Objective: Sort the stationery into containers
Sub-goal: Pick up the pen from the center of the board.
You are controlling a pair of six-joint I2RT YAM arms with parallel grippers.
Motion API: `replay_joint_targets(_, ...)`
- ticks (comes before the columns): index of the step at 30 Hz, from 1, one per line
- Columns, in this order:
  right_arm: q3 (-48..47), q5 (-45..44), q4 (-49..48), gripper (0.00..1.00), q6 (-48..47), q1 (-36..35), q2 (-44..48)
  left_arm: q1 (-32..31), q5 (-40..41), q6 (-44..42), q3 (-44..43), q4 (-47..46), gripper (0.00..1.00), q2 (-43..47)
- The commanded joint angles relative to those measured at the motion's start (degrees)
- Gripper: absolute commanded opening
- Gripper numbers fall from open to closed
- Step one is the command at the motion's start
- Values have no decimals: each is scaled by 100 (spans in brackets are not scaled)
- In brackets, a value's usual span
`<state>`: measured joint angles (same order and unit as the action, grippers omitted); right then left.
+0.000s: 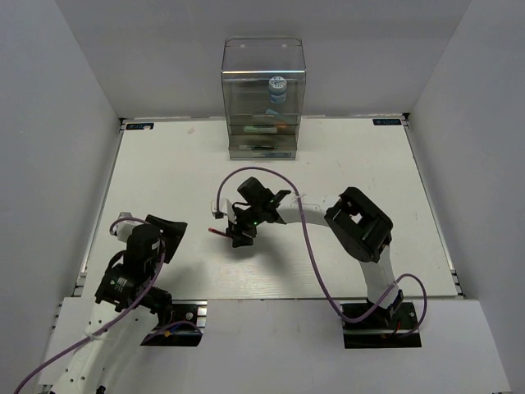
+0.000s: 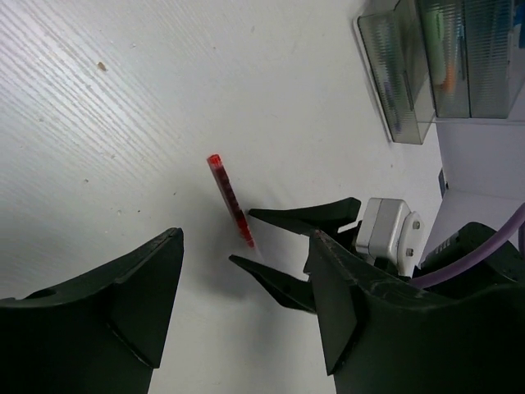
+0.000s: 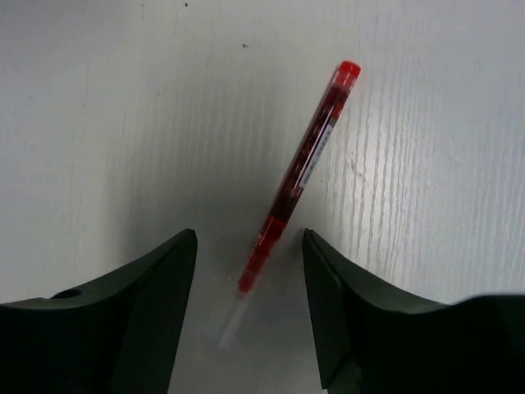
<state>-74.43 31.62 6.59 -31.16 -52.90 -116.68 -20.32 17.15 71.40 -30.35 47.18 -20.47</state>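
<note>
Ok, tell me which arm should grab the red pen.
Right. The right claw hangs open over the red pen, one finger on each side. The left claw, also open, sits back near its base, farther from the pen.

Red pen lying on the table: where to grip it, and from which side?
Mid-barrel of the red pen, from straight above, jaws across its width: it lies flat on the table, thin and straight. The open right gripper brackets its pale-tipped end, off-centre.
</note>
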Motion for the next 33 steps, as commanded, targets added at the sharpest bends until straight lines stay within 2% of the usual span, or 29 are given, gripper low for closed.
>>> replay_joint_targets(1,-212,-348,53,57,303,-150,-258,10,96,103,55,213,72,-44)
replay_joint_targets(2,-264,-436,44,54,329,-176,-311,10,96,103,55,213,72,-97)
replay_joint_targets(3,-256,-507,35,44,364,-194,-320,10,96,103,55,161,72,-98)
replay_joint_targets(5,-291,-639,53,32,461,-211,-381,10,96,103,55,160,72,-150)
replay_joint_targets(6,-308,-804,53,19,488,-220,-373,10,96,103,3,160,72,-211)
replay_joint_targets(7,-282,-850,53,14,505,-194,-364,-42,96,103,3,160,72,-212)
replay_joint_targets(8,-256,-954,123,2,497,-185,-338,-43,96,103,3,99,72,-212)
replay_joint_targets(14,-19,-1430,-17,0,391,-36,21,-43,-27,103,126,-288,72,-265)
replay_joint_targets(19,-27,-1807,-316,0,41,464,681,-43,-168,-64,301,-814,72,-519)
replay_joint_targets(26,-1309,-2054,-334,0,-899,1597,507,-43,-703,-319,538,-1675,72,-985)
replay_joint_targets(33,-2882,-1791,-184,0,-1797,2249,-530,-43,-976,-425,705,-2151,72,-1311)
